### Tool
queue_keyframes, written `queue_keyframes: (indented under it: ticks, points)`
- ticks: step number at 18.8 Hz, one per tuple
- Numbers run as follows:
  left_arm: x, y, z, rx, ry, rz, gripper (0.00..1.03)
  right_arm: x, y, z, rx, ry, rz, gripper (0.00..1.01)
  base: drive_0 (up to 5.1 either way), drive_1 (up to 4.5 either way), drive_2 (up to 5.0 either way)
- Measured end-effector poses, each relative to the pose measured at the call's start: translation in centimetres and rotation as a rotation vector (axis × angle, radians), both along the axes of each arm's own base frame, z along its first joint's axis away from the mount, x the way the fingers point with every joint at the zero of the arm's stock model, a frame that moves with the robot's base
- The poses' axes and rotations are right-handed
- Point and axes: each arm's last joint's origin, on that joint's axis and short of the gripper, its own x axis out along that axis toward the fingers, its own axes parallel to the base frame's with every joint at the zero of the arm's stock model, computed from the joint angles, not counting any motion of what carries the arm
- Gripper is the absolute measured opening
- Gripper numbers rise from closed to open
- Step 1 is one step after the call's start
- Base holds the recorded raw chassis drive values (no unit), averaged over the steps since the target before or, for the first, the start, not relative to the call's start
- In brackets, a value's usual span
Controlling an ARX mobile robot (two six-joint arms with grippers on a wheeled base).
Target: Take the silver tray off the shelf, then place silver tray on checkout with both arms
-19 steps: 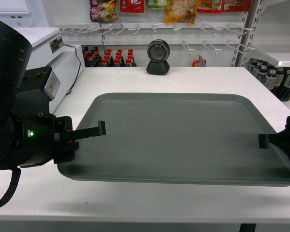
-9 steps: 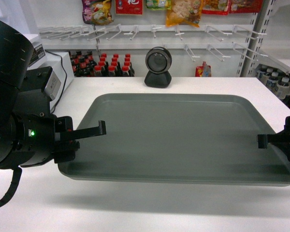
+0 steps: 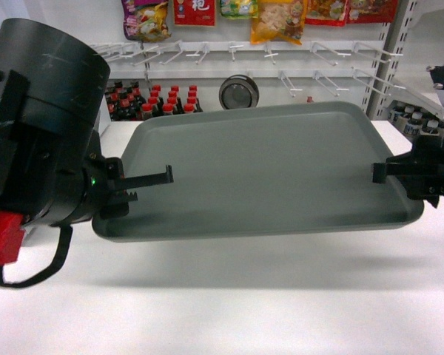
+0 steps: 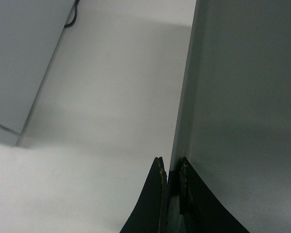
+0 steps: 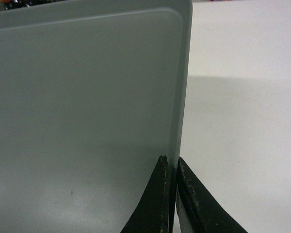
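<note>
Two black grippers, left (image 3: 144,188) at nine o'clock and right (image 3: 399,174) at three, have thin jaws pinched onto the low rim of the matte grey-green rectangular tray (image 3: 270,166), held above the smooth white table (image 3: 229,296).

Checkout (image 3: 281,296): broad white flat countertop. Round black scanner (image 3: 239,92) stands at its far edge, lower part hidden. White cash register (image 4: 24,58) sits at the left end, a dark cable (image 4: 72,14) beside it.
</note>
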Motion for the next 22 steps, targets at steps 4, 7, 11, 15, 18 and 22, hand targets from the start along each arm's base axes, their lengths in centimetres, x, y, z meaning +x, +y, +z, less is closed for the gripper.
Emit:
queue_keyframes:
  ticks: [4,7,11,15,18,22]
  points:
    - [4.1,0.9,-3.1,-0.137,0.020,-0.094,0.03,3.9,-0.6,-2.7,0.062,0.175,-0.023,0.02,0.0,0.00,0.0]
    - [6.1,0.7,-4.4,-0.150,0.054,-0.101,0.03,6.4,-0.7,-4.3,0.052,0.239,-0.025,0.02,0.0,0.00,0.0]
    - [8.4,-0.1,-6.6,-0.179,0.103,-0.126,0.03,9.0,-1.0,-6.7,0.005,0.299,-0.017,0.02,0.0,0.00,0.0]
    - [8.7,-0.2,-6.8,-0.209,0.125,-0.094,0.21,8.9,-0.9,-7.8,-0.031,0.323,0.025,0.18,0.0,0.00,0.0]
    - [8.6,-0.5,-7.0,-0.225,0.128,-0.096,0.29,8.9,-0.9,-7.9,-0.035,0.318,0.032,0.24,0.0,0.00,0.0]
    - [8.4,-0.7,-7.1,-0.245,0.127,-0.091,0.38,8.9,-0.8,-7.9,-0.038,0.309,0.036,0.34,0.0,0.00,0.0]
